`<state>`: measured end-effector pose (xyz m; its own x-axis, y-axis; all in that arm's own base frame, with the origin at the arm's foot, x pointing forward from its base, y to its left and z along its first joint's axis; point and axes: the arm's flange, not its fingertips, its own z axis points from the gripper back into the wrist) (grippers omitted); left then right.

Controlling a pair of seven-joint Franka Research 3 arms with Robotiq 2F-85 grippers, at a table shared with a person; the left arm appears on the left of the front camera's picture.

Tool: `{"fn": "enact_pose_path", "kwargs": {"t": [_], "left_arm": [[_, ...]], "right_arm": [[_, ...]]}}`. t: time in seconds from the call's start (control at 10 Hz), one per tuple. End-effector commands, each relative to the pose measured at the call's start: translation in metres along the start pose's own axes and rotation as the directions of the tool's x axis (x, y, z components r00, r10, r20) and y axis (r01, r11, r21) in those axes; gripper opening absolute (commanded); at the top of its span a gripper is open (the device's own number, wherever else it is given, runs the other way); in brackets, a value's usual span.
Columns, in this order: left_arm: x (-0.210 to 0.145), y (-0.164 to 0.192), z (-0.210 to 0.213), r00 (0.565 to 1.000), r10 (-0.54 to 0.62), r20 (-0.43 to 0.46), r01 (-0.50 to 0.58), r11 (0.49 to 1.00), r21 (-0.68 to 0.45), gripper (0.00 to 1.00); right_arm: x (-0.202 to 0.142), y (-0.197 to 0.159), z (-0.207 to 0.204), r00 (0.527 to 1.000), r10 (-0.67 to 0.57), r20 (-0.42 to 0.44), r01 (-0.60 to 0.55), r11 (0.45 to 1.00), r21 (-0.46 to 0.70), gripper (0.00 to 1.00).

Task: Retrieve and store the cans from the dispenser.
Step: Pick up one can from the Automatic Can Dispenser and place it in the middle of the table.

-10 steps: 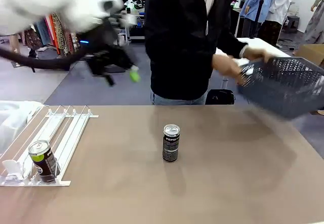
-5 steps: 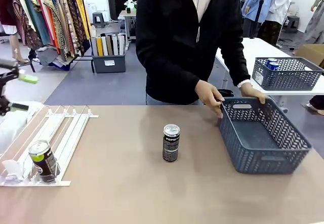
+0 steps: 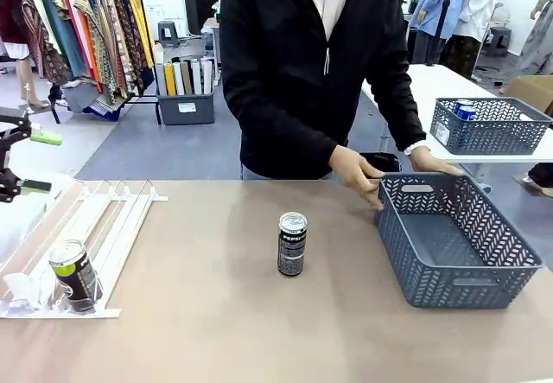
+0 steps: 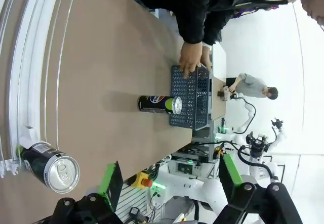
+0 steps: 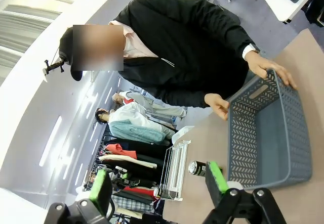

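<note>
On the brown bench point(image 3: 216, 340), a dark can point(image 3: 76, 275) sat at the white dispenser's point(image 3: 108, 219) near end; a PEPSI can point(image 3: 292, 245) stood mid-bench (upright). The left end effector point(image 4: 169, 171) and right end effector point(image 5: 157, 172) both gaped empty. Beyond, clothes rails point(image 3: 95, 28) lined the room.

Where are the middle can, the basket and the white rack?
Middle can point(image 3: 292, 246), front view, on its dark label.
Basket point(image 3: 432, 290), front view, on its near wall.
Rack point(image 3: 104, 227), front view, on a bare rail.
</note>
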<state>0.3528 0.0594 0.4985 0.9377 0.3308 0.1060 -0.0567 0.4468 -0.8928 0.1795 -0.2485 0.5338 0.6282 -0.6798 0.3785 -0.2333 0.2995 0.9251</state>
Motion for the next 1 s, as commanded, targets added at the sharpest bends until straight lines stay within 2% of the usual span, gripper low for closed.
{"fn": "enact_pose_path", "kwargs": {"t": [0.0, 0.9], "left_arm": [[-0.0004, -0.0005, 0.0057, 1.000, 0.006, -0.009, -0.005, 1.000, 0.011, 1.00], [0.0004, -0.0005, 0.0029, 1.000, 0.000, 0.000, 0.000, 1.000, 0.004, 1.00]], "right_arm": [[0.0018, 0.0015, -0.0017, 1.000, 0.026, 0.012, -0.026, 0.999, 0.023, 1.00], [0.0018, 0.0015, -0.0017, 1.000, 0.026, 0.012, -0.026, 0.999, 0.023, 1.00]]}}
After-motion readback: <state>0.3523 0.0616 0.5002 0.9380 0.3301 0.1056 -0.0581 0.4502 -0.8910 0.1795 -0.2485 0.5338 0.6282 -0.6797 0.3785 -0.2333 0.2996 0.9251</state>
